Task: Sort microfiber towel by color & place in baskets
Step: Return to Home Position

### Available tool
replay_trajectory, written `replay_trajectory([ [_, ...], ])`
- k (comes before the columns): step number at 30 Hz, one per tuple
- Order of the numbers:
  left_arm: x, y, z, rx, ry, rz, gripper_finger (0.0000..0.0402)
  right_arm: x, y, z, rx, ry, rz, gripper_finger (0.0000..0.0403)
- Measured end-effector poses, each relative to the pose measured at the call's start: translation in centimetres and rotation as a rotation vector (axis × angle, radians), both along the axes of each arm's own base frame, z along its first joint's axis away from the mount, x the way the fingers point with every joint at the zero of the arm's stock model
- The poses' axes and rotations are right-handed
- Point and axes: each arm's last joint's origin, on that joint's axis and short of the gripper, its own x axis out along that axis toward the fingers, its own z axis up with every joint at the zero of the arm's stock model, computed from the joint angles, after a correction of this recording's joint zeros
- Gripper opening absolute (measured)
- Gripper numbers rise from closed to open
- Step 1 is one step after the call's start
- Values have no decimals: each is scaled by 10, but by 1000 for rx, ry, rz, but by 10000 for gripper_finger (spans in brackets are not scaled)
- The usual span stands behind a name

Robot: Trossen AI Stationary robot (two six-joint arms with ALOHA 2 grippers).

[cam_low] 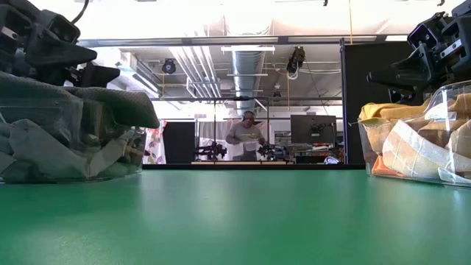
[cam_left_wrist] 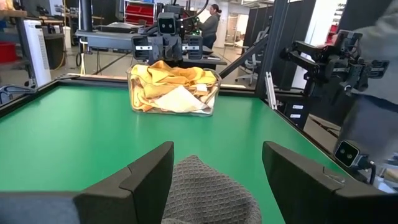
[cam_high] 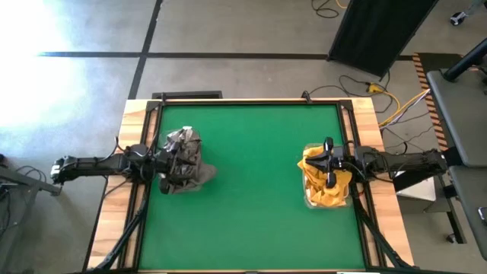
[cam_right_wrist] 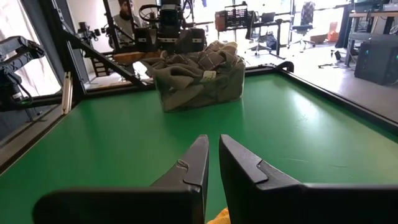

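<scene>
Grey microfiber towels fill a see-through basket (cam_high: 186, 156) (cam_low: 70, 143) (cam_right_wrist: 199, 81) at the table's left, and one drapes over its rim. My left gripper (cam_high: 169, 162) (cam_left_wrist: 217, 149) hovers open over that pile, a hump of grey towel (cam_left_wrist: 208, 193) rising between its fingers. Orange-yellow towels fill the other see-through basket (cam_high: 326, 190) (cam_low: 423, 143) (cam_left_wrist: 173, 90) at the table's right. My right gripper (cam_high: 319, 161) (cam_right_wrist: 213, 142) is shut just above them, and a bit of orange towel (cam_right_wrist: 219, 218) shows under it. My left gripper stands open and nearly level over the grey pile, one finger on either side of the top towel's hump (cam_left_wrist: 208, 193); whether the fingers touch it, I cannot tell.
The green mat (cam_high: 251, 183) between the two baskets is free room. A wooden border (cam_high: 135, 122) frames the table. Beyond the far edge stand desks, screens and a person (cam_low: 246, 136).
</scene>
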Motion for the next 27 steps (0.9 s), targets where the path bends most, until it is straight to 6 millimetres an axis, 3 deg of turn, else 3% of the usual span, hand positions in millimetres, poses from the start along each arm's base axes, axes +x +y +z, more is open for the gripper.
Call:
replay_trajectory([
  [27, 2, 0, -2, -2, 30, 0, 231, 0, 0, 0, 0, 1, -1, 29],
])
